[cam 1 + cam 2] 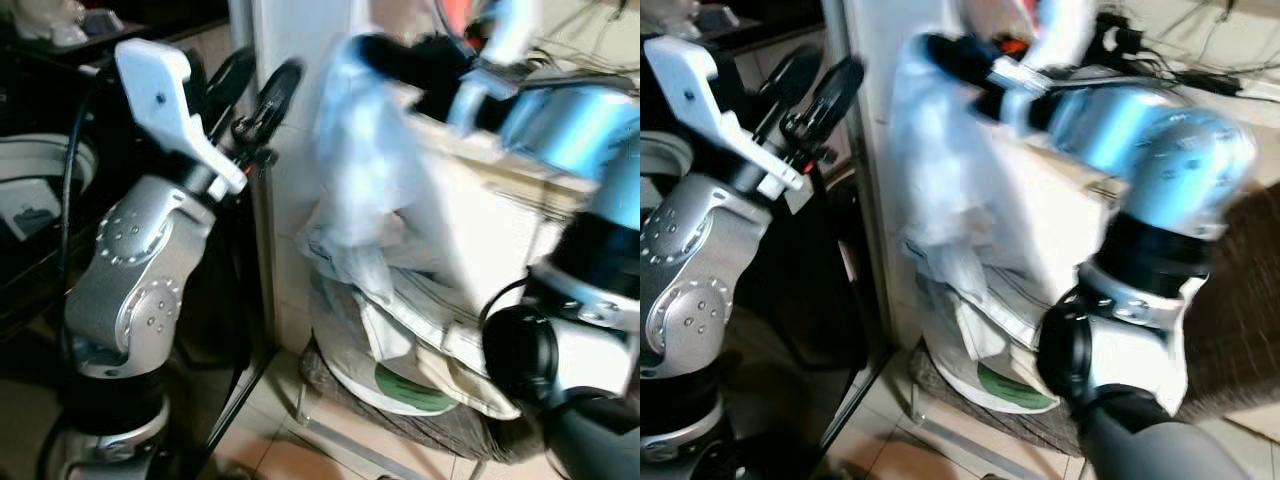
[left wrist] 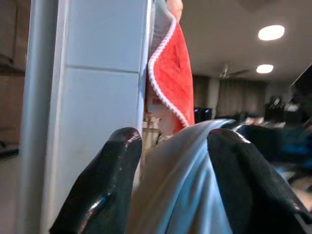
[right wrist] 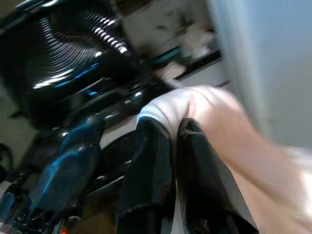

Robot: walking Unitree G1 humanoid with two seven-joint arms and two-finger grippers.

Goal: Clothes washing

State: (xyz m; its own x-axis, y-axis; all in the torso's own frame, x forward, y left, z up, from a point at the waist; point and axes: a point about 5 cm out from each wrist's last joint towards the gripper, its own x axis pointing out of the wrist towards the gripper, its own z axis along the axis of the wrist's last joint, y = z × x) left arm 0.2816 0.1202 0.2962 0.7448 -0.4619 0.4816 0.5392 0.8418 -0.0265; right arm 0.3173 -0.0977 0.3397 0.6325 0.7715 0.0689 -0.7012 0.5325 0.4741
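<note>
White garment [image 1: 940, 170] pinched in right hand [image 3: 173, 127], left hand [image 2: 178, 161] wide; no legible writing

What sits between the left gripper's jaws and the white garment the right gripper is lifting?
Nothing stands between the left gripper and the white garment, seen in the left wrist view.

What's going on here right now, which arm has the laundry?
The right tool is shut on a white garment, holding it up in the air beside a white tiled pillar. Below it, more pale laundry is piled on a round seat. The left tool is raised next to the garment with its fingers apart, holding nothing. A red towel hangs past the pillar.
</note>
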